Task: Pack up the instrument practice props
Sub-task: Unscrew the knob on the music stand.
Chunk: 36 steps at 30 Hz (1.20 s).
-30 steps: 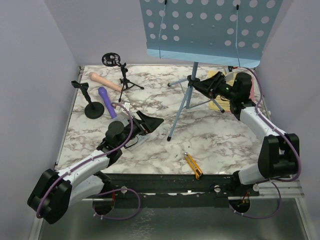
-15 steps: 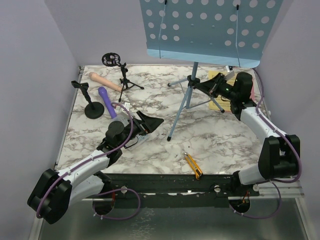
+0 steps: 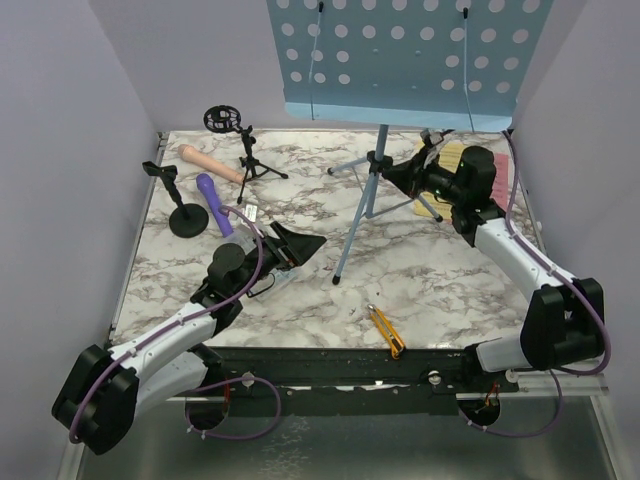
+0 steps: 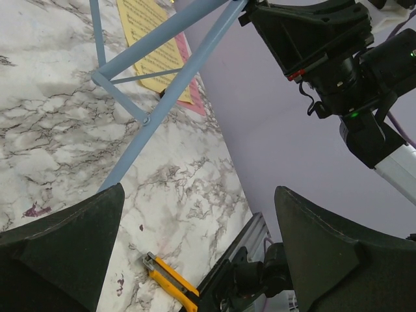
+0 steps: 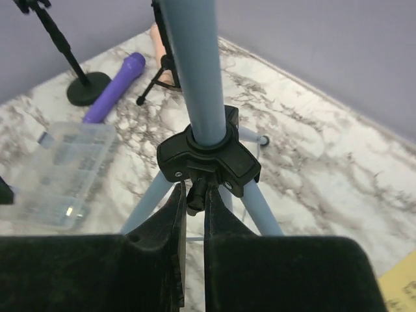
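Note:
The light-blue perforated music rack (image 3: 400, 60) stands on its tripod legs (image 3: 350, 225) at the back centre. My right gripper (image 3: 402, 176) is shut on the small black knob (image 5: 195, 198) under the tripod's black hub (image 5: 208, 159). My left gripper (image 3: 300, 243) is open and empty, well above the table left of the tripod. The purple microphone (image 3: 213, 203) and beige microphone (image 3: 208, 163) lie at the back left. Beside them stand two black mic mounts, one with a round base (image 3: 180, 205) and one on a tripod (image 3: 240, 140). Yellow (image 3: 450, 160) and pink (image 3: 515, 175) pages lie behind my right gripper.
A clear plastic box (image 3: 262, 262) lies under my left wrist and also shows in the right wrist view (image 5: 65, 172). A yellow-and-black utility knife (image 3: 385, 331) lies near the front edge, also in the left wrist view (image 4: 170, 281). Purple walls enclose the table.
My right gripper has moved left with the tripod hub, and the music rack has shifted left with it. The left arm has barely moved.

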### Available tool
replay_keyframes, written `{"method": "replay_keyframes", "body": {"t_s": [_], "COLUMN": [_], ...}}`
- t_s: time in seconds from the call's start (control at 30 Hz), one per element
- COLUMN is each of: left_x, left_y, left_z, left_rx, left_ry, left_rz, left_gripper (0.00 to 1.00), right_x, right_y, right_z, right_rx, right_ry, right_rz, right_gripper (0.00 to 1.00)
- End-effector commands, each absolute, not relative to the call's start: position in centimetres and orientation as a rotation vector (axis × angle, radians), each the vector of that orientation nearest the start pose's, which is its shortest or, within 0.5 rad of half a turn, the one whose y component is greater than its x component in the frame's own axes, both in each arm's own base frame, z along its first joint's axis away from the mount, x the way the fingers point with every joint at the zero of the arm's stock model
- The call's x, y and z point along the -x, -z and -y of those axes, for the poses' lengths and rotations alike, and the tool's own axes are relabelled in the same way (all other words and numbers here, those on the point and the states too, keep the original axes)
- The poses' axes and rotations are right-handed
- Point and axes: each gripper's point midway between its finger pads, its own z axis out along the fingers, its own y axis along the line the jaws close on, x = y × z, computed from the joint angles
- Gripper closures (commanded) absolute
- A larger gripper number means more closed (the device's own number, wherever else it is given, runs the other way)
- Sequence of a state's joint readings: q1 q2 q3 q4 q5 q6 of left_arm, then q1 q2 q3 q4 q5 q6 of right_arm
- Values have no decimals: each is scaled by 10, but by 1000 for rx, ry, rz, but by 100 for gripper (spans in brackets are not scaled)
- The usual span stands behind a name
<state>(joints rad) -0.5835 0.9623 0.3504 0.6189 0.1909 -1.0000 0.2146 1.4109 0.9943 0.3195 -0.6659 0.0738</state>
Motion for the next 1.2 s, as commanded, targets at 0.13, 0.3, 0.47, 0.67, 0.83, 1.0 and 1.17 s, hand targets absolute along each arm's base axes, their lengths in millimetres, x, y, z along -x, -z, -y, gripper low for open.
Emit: {"method": "replay_keyframes", "body": {"t_s": [0.13, 0.3, 0.47, 0.67, 0.83, 1.0, 1.17], "left_x": [-252, -253, -254, -256, -257, -258, -256], "left_y": [-208, -207, -204, -205, -204, -204, -206], "left_z": [241, 242, 243, 245, 246, 248, 248], "left_rx": [204, 202, 204, 204, 203, 204, 199], "left_ry": [1314, 1313, 1312, 1314, 1316, 1322, 1327], "left_rz": [-1750, -1756, -1766, -1768, -1778, -1785, -1780], "left_gripper": [1, 1, 1, 1, 1, 1, 1], "right_x": [-394, -396, -391, -394, -402, -397, -386], "right_y": [-264, -258, -252, -246, -244, -259, -286], "right_z": [-200, -195, -195, -191, -182, -187, -191], "right_rx": [1152, 1351, 1512, 1653, 1695, 1597, 1367], "right_ry": [-392, -229, -134, 42, 195, 108, -73], "right_rz": [-1268, -1154, -1074, -1024, -1047, -1123, -1273], "right_gripper": [93, 92, 93, 93, 85, 59, 44]}}
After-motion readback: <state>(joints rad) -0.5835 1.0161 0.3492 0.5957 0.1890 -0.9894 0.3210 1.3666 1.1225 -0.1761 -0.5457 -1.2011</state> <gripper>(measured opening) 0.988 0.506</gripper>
